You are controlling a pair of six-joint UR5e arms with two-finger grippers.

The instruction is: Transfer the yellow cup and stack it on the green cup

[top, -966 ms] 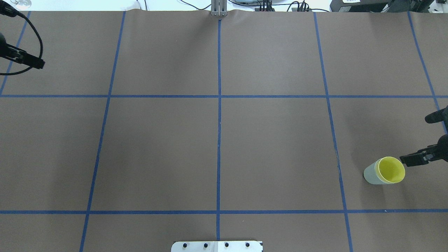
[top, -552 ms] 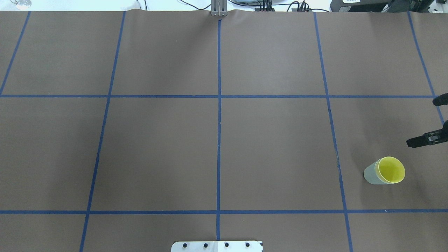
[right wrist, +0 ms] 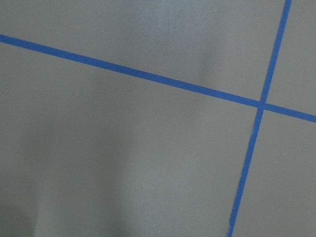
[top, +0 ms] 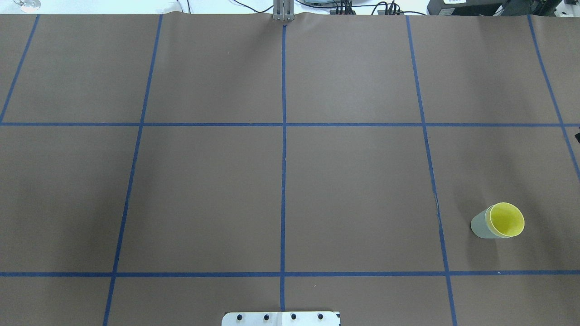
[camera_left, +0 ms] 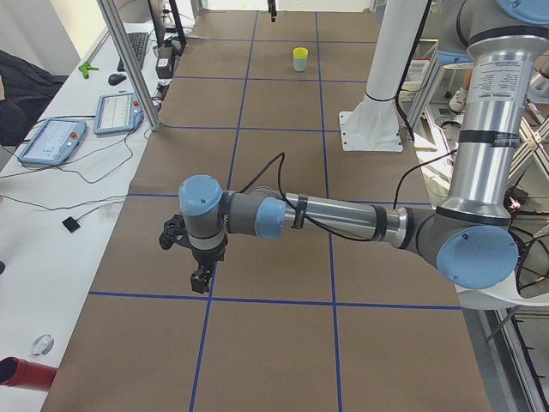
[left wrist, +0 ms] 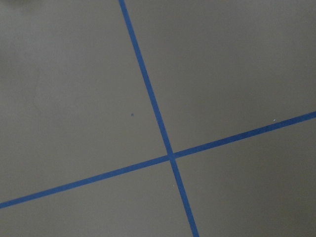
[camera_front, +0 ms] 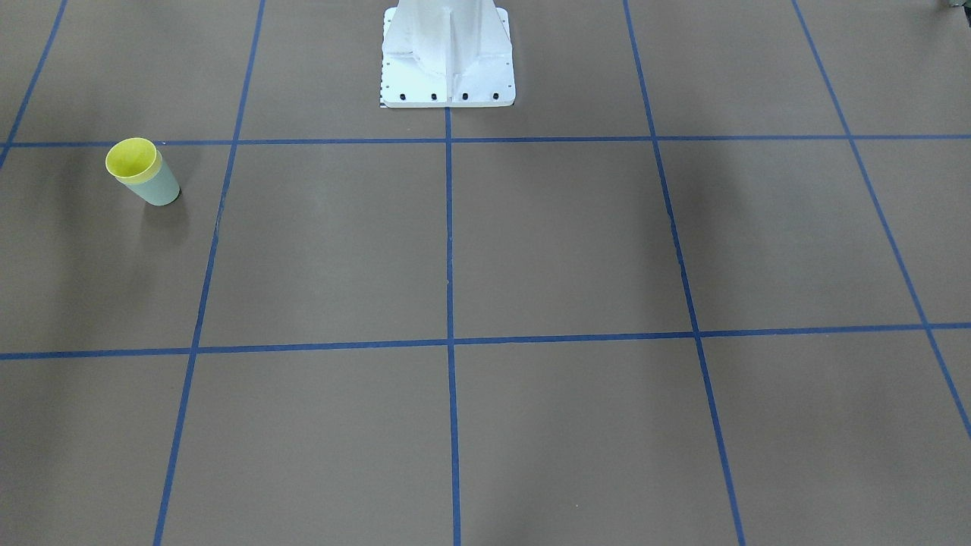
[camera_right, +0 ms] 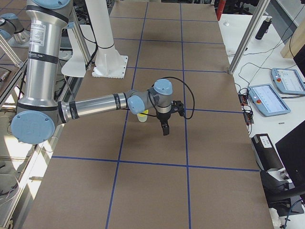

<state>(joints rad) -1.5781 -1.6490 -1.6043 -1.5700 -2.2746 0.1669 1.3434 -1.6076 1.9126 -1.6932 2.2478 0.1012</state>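
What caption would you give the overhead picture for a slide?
Yellow cup nested inside green cup, upright on the brown, blue-gridded table.

No text, brand or number can be read in any view. A printed label on the right arm's upright link (camera_right: 38, 34) and one on the left arm's upright link (camera_left: 491, 81) are too small to make out. So are the screens of the teach pendants (camera_right: 265, 99) beside the table.
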